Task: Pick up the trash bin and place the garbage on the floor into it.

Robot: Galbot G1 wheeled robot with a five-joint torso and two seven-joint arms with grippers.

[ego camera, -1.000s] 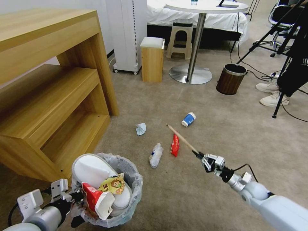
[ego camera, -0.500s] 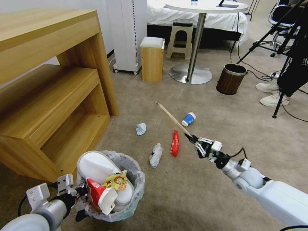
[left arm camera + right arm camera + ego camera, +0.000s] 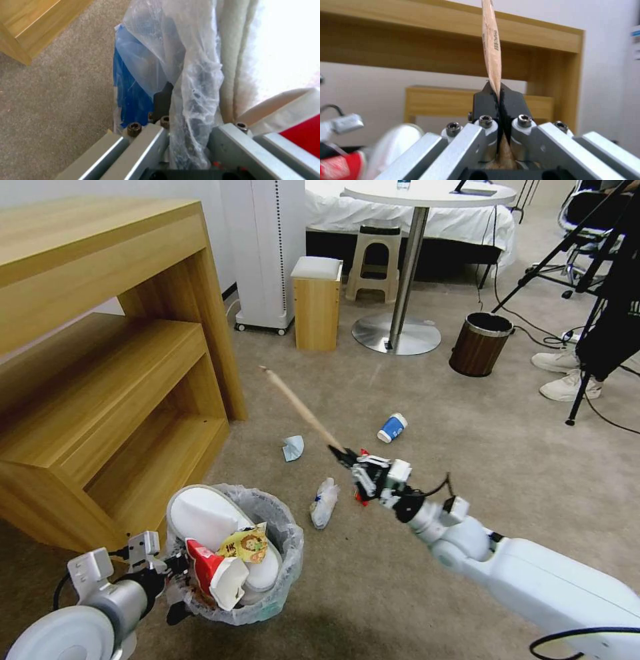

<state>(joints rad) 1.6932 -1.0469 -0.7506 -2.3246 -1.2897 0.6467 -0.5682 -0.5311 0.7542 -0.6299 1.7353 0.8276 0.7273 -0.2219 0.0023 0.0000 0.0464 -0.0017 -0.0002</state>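
Wooden stick (image 3: 300,408) jutting from my right gripper (image 3: 343,455), jaws clamping it, my left gripper (image 3: 177,570) pinching the trash bin (image 3: 280,587) rim.

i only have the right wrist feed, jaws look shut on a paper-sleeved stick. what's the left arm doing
Observer: The left gripper is shut on the rim of the trash bin, pinching its plastic liner.
Operator: whats in the bin
Observer: White slippers, a red-white carton and a yellow wrapper.
Operator: whats left on the carpet
Observer: A blue paper cup, a crumpled plastic bag, a crumpled tissue, and a red wrapper partly behind the right gripper.
Operator: where's my stick pointing
Observer: The stick angles up toward the wooden shelf unit, off the floor.
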